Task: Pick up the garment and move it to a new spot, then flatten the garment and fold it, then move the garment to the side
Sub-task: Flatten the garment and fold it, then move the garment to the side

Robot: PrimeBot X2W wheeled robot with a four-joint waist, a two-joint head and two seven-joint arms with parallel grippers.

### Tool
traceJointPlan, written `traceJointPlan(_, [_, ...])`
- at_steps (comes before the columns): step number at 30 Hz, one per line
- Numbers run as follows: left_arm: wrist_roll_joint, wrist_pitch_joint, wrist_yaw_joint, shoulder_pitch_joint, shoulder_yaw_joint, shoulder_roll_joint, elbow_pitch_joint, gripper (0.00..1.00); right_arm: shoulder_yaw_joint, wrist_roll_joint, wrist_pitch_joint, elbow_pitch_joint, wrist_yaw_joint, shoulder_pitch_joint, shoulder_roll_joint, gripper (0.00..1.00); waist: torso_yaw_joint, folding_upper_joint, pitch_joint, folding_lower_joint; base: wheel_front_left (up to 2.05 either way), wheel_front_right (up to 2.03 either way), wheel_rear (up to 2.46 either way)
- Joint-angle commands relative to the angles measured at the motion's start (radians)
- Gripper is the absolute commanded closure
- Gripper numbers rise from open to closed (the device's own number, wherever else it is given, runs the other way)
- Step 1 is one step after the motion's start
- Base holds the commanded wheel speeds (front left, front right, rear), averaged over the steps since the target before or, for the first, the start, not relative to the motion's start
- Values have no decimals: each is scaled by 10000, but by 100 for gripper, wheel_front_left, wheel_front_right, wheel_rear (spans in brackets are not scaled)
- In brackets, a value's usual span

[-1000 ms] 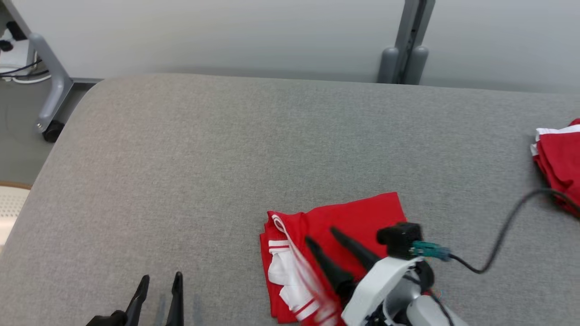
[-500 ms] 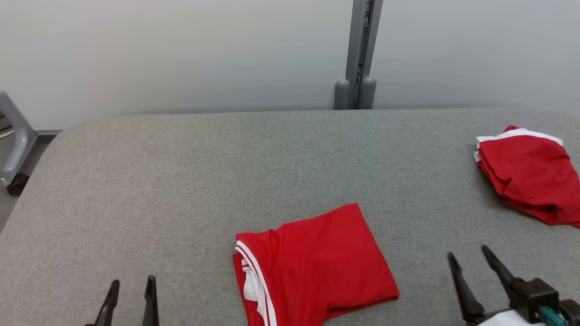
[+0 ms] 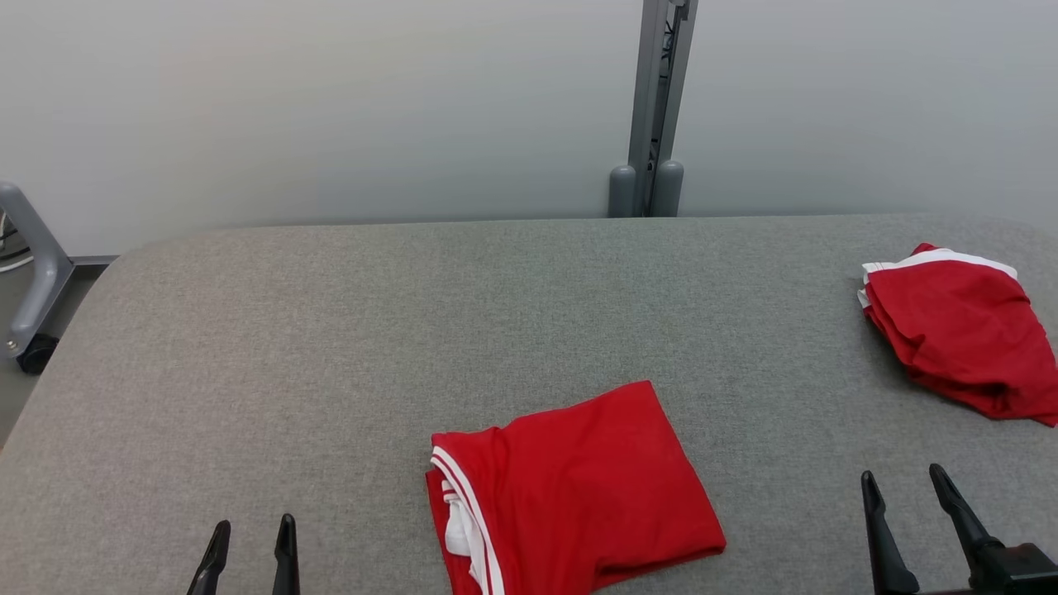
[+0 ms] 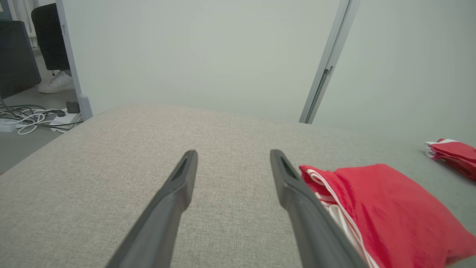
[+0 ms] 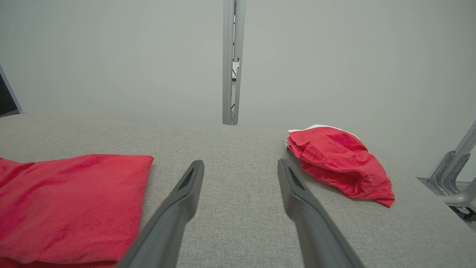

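Observation:
A folded red garment (image 3: 574,492) with white trim lies near the front middle of the grey table (image 3: 413,330); it is also in the left wrist view as the red garment (image 4: 386,208) and in the right wrist view as the red garment (image 5: 70,204). My left gripper (image 3: 252,530) stands open at the lower left, apart from the garment, with nothing between its fingers. My right gripper (image 3: 903,482) is open at the lower right, empty, clear of the cloth. In the wrist views the left gripper (image 4: 230,156) and right gripper (image 5: 240,165) point over bare table.
A second red garment pile (image 3: 959,330) with a white edge lies at the table's far right, also seen as a pile (image 5: 338,163). A grey post (image 3: 653,107) stands behind the table. A wheeled frame leg (image 3: 29,281) is at the left. Cables (image 4: 29,121) lie on the floor.
My right gripper has let go of the folded garment and drawn back to the lower right. The head camera has shifted, so the whole scene sits differently. The garment now lies flat and folded.

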Motion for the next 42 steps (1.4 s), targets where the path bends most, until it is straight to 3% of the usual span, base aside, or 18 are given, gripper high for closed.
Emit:
traceJointPlan(1, [-40, -14, -36, 5, -2, 36, 11, 0, -16, -38, -46, -16, 1, 106, 13, 0, -52, -1, -20, 0, 0, 0, 0])
traceJointPlan(18, [53, -14, -93, -95, 12, 36, 31, 0, -214, 190, -49, 166, 1, 53, 205, 0, -39, -1, -31, 0, 0, 0, 0])
traceJointPlan(22, [43, -13, -85, -63, -60, 36, 5, 0, 870, 674, 69, 651, 3, -622, 237, 0, 74, -1, 17, 0, 0, 0, 0])
traceJointPlan(27, [97, -14, -149, -254, -226, 33, 5, 0, 2787, 2074, 2597, 1404, 3, -2355, -450, 0, 266, -1, 341, 0, 0, 0, 0])
traceJointPlan(32, [80, -14, -280, -598, -428, 40, 187, 0, 3632, 2930, 5003, 2500, 1, -3921, -834, 0, 606, -1, 874, 0, 0, 0, 0])
traceJointPlan(40, [-214, -14, -254, -1233, -787, 35, 133, 0, 4093, 3446, 5723, 4320, 1, -5074, -722, 0, 1253, -1, 1653, 0, 0, 0, 0])
traceJointPlan(41, [-240, -14, -251, -1317, -820, 32, 131, 0, 4091, 3620, 5712, 4533, 1, -5190, -631, 14, 1278, -1, 1746, 0, 0, 0, 0])
traceJointPlan(42, [-246, -14, -253, -1414, -839, 31, 117, 0, 4160, 3815, 5631, 4651, 1, -5288, -528, 100, 1289, -1, 1834, 0, 0, 0, 0])
